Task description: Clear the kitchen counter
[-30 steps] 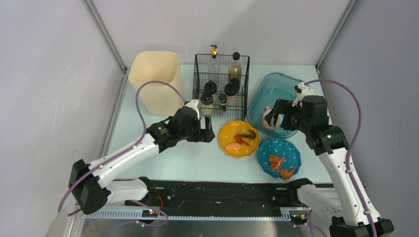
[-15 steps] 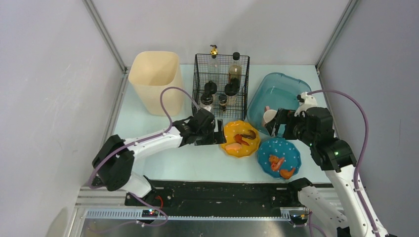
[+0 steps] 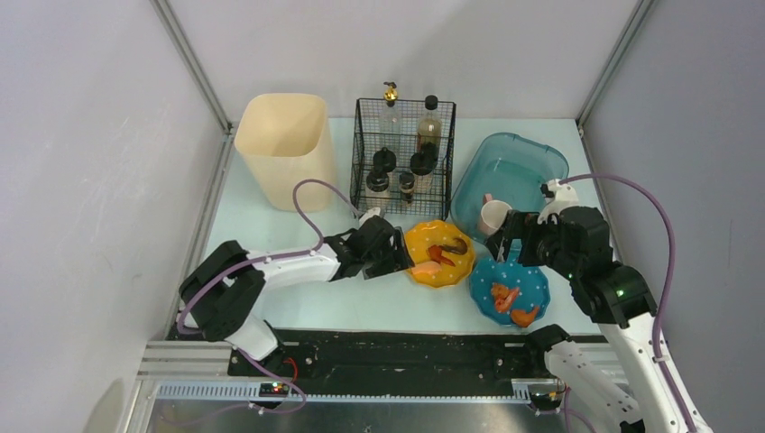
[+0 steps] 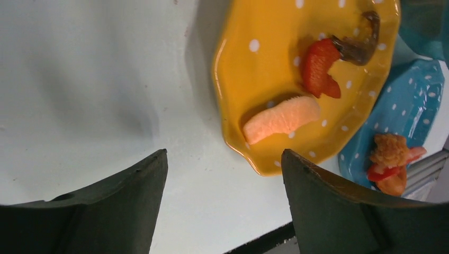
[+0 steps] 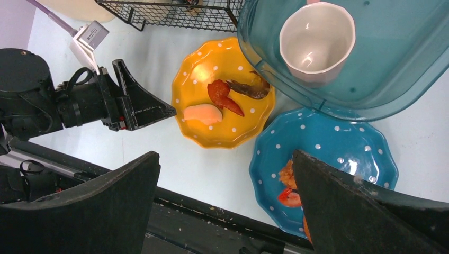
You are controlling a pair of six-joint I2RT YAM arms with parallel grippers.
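The kitchen counter [image 4: 79,79] lies beneath the spread left pincer [image 4: 223,159].

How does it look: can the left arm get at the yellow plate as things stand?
Probably yes. The left claw stands open right at the rim of the yellow plate, with only bare counter beside it and nothing in between.

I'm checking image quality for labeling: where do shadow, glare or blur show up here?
Left wrist: soft shadow on the counter beside the yellow plate. Right wrist: bright glare inside the cup and on the blue plate. Top view: evenly lit, sharp.
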